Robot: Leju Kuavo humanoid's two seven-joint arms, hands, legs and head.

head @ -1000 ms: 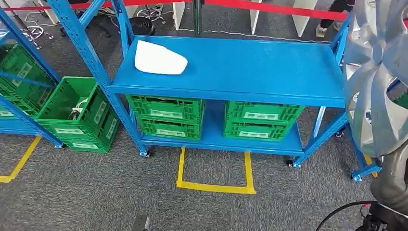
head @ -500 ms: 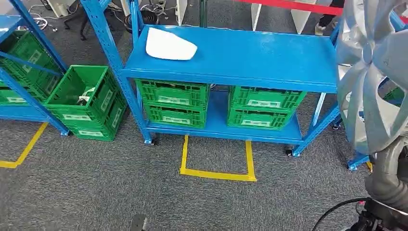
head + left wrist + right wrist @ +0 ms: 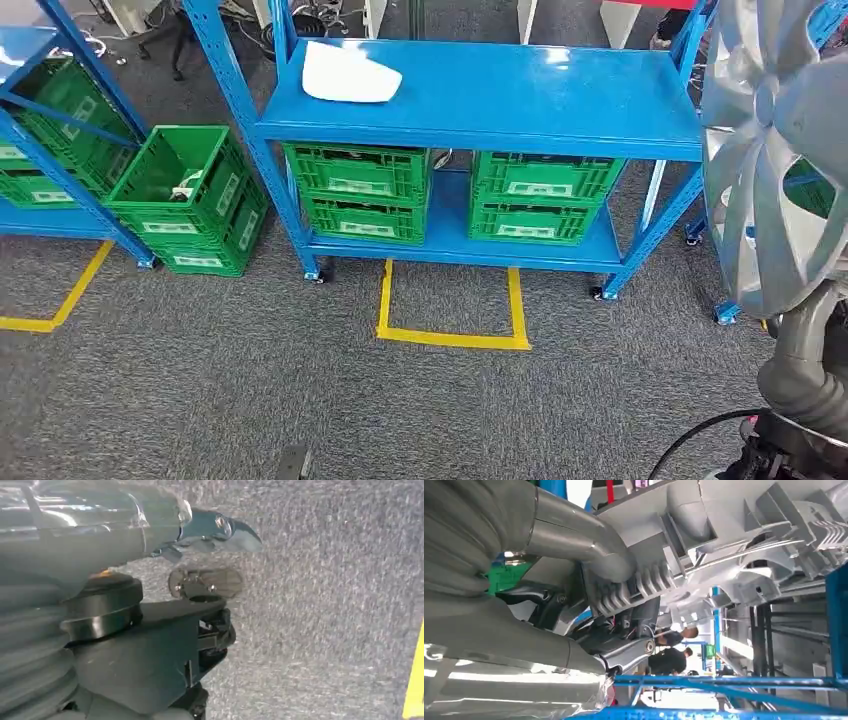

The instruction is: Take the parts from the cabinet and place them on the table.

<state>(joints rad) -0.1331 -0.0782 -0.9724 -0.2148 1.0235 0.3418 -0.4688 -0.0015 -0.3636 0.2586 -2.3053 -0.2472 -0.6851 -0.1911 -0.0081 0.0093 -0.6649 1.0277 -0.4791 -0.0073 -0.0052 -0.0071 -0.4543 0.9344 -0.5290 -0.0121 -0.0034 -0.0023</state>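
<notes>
— So, why is your right hand (image 3: 624, 630) so high?
— It grips the one silver wheel cover (image 3: 780, 150), lifting it clear of the blue worktop (image 3: 560, 110). One white part (image 3: 350, 73) lies there.
— Crates?
— You can count six green crates (image 3: 355, 190) in full view. Left hand (image 3: 150, 650): empty.

Blue shelving and green crates showing over grey carpet.
A bright blue shelf unit (image 3: 480, 95) is filling the upper centre, a white part (image 3: 350, 73) lying at its upper left; green crates (image 3: 360, 190) with pale labels are sitting below. A silver spoked wheel cover (image 3: 785, 150) is gleaming at the right edge. Yellow tape (image 3: 452, 338) is outlining a square on speckled grey carpet (image 3: 250, 390) at lower centre.
</notes>
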